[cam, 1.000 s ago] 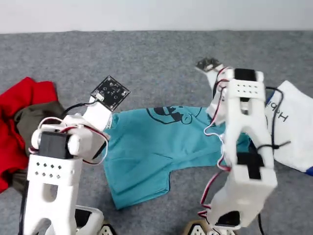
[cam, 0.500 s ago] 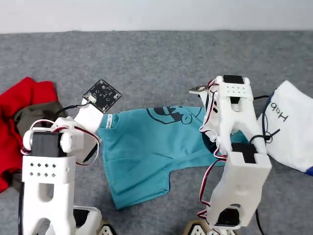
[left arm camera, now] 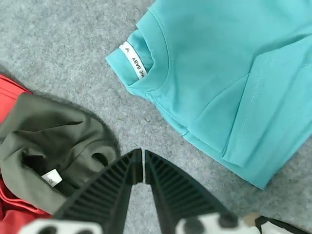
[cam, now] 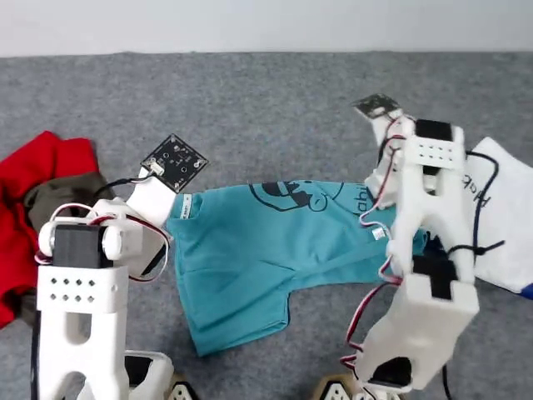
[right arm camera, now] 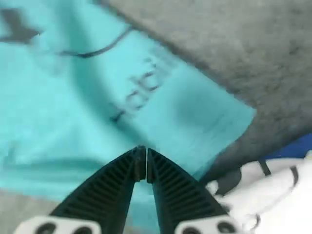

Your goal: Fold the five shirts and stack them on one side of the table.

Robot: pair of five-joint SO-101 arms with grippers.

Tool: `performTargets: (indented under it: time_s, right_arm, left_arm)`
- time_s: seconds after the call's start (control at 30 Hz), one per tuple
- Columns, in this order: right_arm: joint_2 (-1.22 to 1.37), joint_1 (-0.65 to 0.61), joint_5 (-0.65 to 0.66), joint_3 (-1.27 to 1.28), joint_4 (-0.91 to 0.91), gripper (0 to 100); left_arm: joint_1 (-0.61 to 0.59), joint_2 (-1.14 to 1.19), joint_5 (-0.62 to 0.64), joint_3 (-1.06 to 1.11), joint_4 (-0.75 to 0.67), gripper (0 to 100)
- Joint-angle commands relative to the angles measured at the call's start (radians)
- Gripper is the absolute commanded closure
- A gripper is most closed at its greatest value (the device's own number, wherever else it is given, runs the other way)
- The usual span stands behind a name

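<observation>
High view, grey felt tabletop (cam: pixel 275 100), white wall (cam: pixel 266 25) behind, left hand (left arm camera: pixel 139 156), right hand (right arm camera: pixel 142 153) both pressed together

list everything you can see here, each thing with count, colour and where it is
teal shirt: 1, teal with dark print, spread flat mid-table between the two arms
white shirt: 1, white with dark print, at the table's right edge, partly behind an arm
red shirt: 1, red, bunched at the left edge
olive shirt: 1, dark olive, crumpled against the red shirt
blue patch: 1, blue, at the right edge by the white shirt; cannot tell what it is
table: 1, grey
left gripper: 1, black, shut, over bare table between the olive shirt and the teal collar
right gripper: 1, black, shut, over the teal shirt's end nearest the white shirt
</observation>
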Motion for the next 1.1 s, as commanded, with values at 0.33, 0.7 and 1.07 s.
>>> performTargets:
  time_s: [0.33,0.7,1.07]
  right_arm:
    - [0.177,0.084,0.008,-0.061,-0.380,99.0]
    - [0.134,0.081,0.118,-0.097,-0.486,99.0]
    - [0.082,0.073,0.124,-0.095,-0.311,99.0]
  left_arm:
    - [-0.008,-0.029,-0.009,-0.048,0.005,98]
    - [-0.008,-0.029,-0.009,-0.050,0.011,98]
    - [-0.008,-0.029,-0.009,-0.050,0.011,98]
